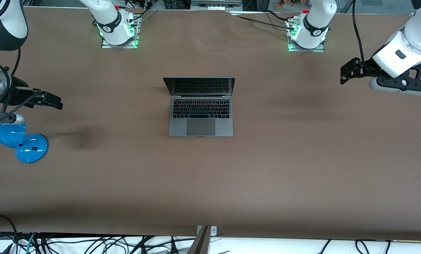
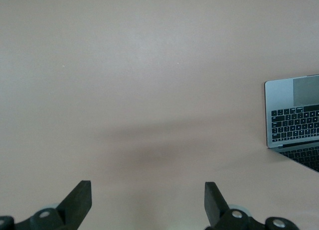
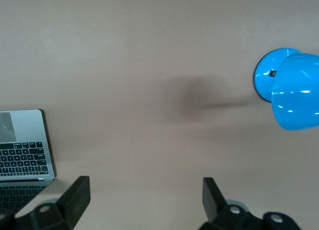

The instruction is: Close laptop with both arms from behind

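In the middle of the table sits the open laptop [image 1: 200, 107]; the left gripper [image 1: 348, 71] and right gripper [image 1: 51, 100], both open, hang well apart from it and should push its lid together, evenly.

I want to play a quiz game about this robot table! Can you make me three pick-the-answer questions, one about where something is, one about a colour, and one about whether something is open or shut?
1. Where does the laptop sit?
A. mid-table, between the two arms
B. on the lamp
C. in a claw

2. What colour is the lamp?
A. red
B. blue
C. green

3. How is the laptop lid?
A. shut flat
B. taken off
C. open, standing up

Answers:
1. A: the front view shows it on the table, midway between the arms, with the left claw and right claw both far from it over bare table.
2. B: its base and shade are bright blue.
3. C: the keyboard shows and the screen stands up.
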Controlling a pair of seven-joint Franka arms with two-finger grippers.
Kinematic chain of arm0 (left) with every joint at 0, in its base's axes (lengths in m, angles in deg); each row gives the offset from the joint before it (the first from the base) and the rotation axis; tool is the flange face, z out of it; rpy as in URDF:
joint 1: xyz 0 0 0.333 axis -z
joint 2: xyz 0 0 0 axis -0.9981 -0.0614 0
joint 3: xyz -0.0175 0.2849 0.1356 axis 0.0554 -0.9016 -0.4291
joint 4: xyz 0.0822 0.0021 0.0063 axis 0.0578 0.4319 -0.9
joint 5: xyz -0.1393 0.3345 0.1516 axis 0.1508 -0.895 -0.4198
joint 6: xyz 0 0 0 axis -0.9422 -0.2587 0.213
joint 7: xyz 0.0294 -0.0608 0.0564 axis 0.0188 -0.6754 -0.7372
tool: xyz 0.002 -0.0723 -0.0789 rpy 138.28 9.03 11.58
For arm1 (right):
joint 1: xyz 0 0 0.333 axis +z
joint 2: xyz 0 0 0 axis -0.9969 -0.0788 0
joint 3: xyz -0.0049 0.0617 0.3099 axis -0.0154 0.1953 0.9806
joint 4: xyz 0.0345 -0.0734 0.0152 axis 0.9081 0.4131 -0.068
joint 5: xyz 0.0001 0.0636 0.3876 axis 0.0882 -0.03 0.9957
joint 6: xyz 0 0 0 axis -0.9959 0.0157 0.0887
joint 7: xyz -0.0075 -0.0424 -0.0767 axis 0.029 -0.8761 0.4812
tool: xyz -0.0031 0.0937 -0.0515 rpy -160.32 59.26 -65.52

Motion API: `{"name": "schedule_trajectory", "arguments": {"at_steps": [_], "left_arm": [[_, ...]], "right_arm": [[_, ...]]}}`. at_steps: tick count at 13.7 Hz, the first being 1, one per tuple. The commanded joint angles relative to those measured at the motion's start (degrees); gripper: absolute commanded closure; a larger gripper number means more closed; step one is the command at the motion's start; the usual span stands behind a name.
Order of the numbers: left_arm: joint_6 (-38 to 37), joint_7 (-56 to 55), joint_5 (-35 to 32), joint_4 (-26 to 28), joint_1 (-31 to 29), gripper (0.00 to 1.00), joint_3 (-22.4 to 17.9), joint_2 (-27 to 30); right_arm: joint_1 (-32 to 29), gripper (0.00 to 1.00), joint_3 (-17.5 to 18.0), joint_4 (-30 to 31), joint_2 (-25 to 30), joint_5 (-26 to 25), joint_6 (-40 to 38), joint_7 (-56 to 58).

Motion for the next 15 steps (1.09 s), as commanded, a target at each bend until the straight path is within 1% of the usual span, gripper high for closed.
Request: {"name": "schedule_trajectory", "arguments": {"at_steps": [1, 3, 5, 13, 15], "left_arm": [[-1.06, 0.58, -2.12, 0.18, -0.67, 0.00, 0.96, 0.26], [-1.07, 0.40, -2.12, 0.18, -0.67, 0.00, 0.96, 0.17], [-1.15, 0.48, -2.12, 0.18, -0.76, 0.00, 0.96, 0.26], [-2.47, 0.40, -1.60, 0.18, 0.03, 0.00, 1.23, 0.26], [-3.09, -0.73, -1.42, 0.18, 0.03, 0.00, 3.24, 0.26]], "right_arm": [[-0.21, 0.00, 0.12, -0.06, 0.34, -0.61, 0.08, 0.42], [-0.38, 0.00, -0.06, -0.15, 0.26, 0.09, -0.01, 0.59], [-0.30, 0.00, 0.03, -0.06, 0.26, -0.52, -0.10, 0.77], [-0.38, 0.00, 0.03, -0.15, 0.26, -0.35, -0.01, 0.68], [-0.38, 0.00, 0.03, -0.15, 0.26, 0.09, -0.10, 0.86]]}}
